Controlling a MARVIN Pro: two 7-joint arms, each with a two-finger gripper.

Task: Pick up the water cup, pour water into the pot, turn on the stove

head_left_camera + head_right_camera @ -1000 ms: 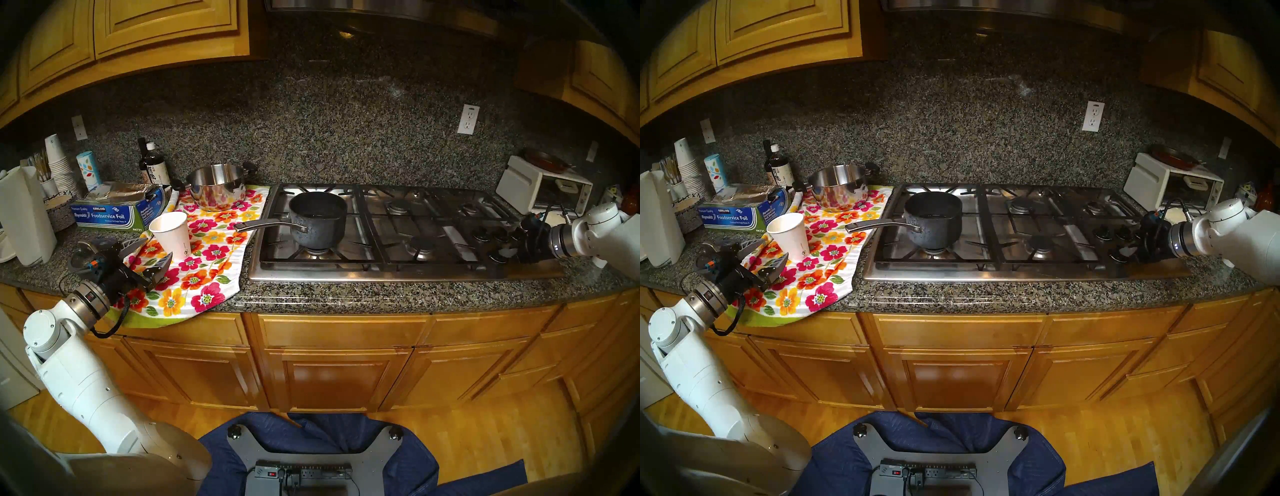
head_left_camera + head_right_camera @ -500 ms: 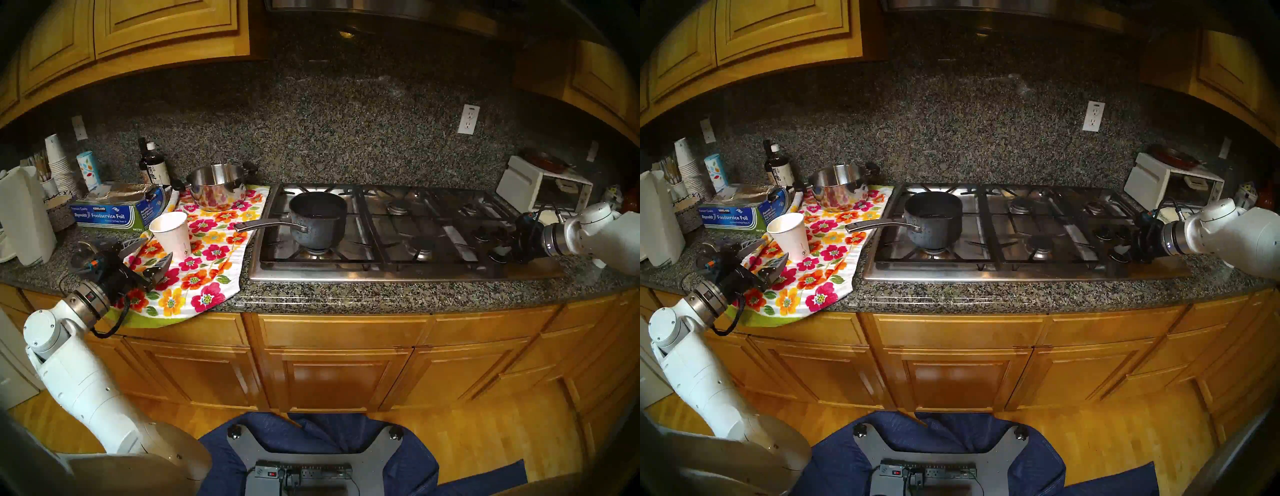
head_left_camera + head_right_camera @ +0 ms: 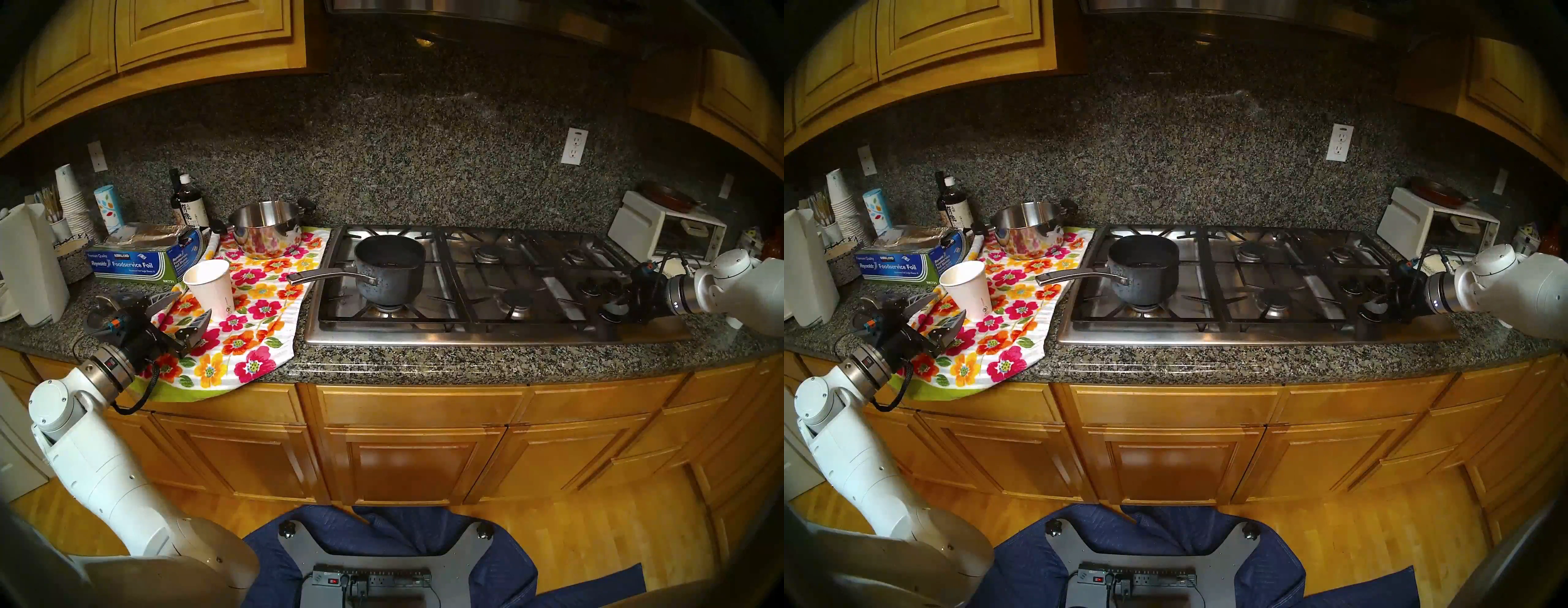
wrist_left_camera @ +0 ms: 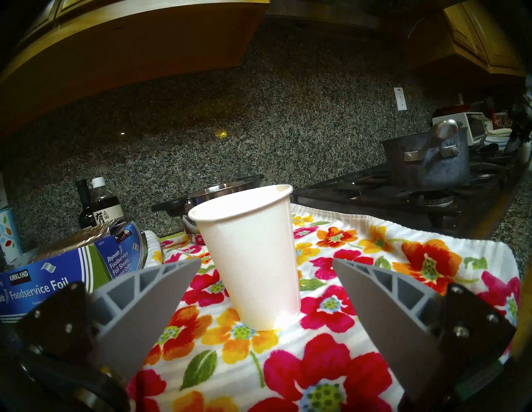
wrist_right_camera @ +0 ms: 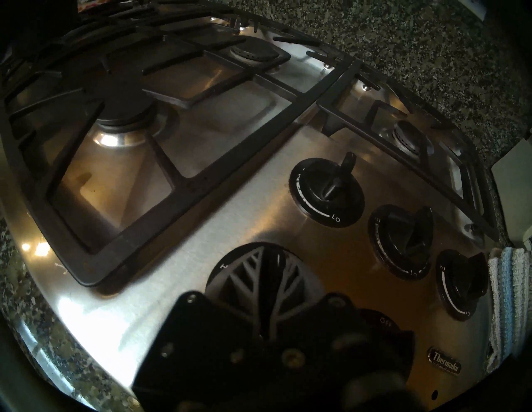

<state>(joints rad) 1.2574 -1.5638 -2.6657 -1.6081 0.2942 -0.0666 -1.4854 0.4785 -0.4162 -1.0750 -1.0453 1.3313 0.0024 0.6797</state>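
Note:
The white water cup [image 3: 210, 288] [image 4: 250, 256] stands upright on a floral towel [image 3: 254, 327]. My left gripper [image 3: 193, 305] [image 4: 266, 261] is open just in front of it, with one finger on each side and neither touching it. The dark speckled pot [image 3: 390, 271] [image 4: 431, 161] sits on the front left burner of the stove [image 3: 488, 333], with its handle pointing left. My right gripper [image 3: 615, 303] [image 5: 267, 276] is shut on the front knob of the black knob cluster at the stove's right. Its fingers [image 5: 244, 273] hide most of that knob.
A shiny steel two-handled pot [image 3: 265, 229] and a foil box [image 3: 140, 259] stand behind the cup. Bottles [image 3: 189, 204], a stack of cups [image 3: 72, 199] and a paper towel roll [image 3: 32, 263] fill the left counter. A white toaster oven [image 3: 666, 229] is at the back right.
The right wrist and forearm have shifted slightly left and turned while staying on the knob. The left arm, cup and pot have not moved.

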